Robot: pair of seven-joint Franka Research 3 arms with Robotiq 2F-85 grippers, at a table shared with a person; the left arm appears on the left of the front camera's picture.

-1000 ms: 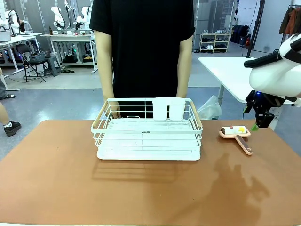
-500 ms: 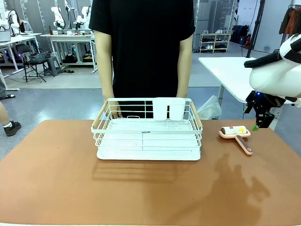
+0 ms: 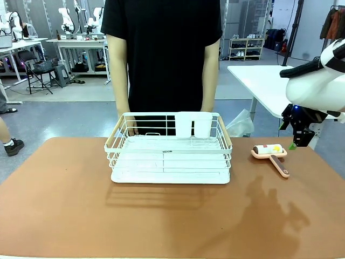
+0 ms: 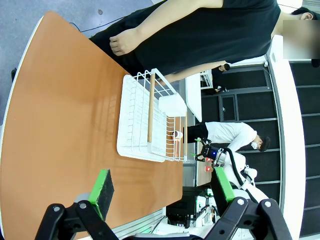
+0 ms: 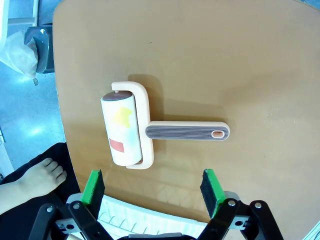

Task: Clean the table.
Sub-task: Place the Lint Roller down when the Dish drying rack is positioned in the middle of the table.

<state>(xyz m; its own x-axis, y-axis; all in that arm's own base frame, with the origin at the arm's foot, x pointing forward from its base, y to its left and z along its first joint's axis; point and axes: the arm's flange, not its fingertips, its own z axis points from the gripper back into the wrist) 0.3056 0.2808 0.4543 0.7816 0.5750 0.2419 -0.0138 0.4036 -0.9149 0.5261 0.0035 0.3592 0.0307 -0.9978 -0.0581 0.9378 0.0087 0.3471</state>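
The reddish-brown table [image 3: 161, 221] spreads across the front view. A peach-framed lint roller [image 3: 271, 155] with a white roll and grey ribbed handle lies flat near its far right edge; the right wrist view looks straight down on the roller [image 5: 135, 130]. My right gripper [image 3: 295, 141] hangs above and just right of it, open, its green pads [image 5: 93, 186] wide apart with nothing between them. My left gripper [image 4: 162, 187] is open too, high over the table [image 4: 60, 125], holding nothing.
A white wire rack [image 3: 168, 148] with wooden side rails and two white cups sits at the table's far middle. A person in a black shirt [image 3: 163, 54] stands right behind it, arms down. A smaller white table [image 3: 264, 81] stands at the back right.
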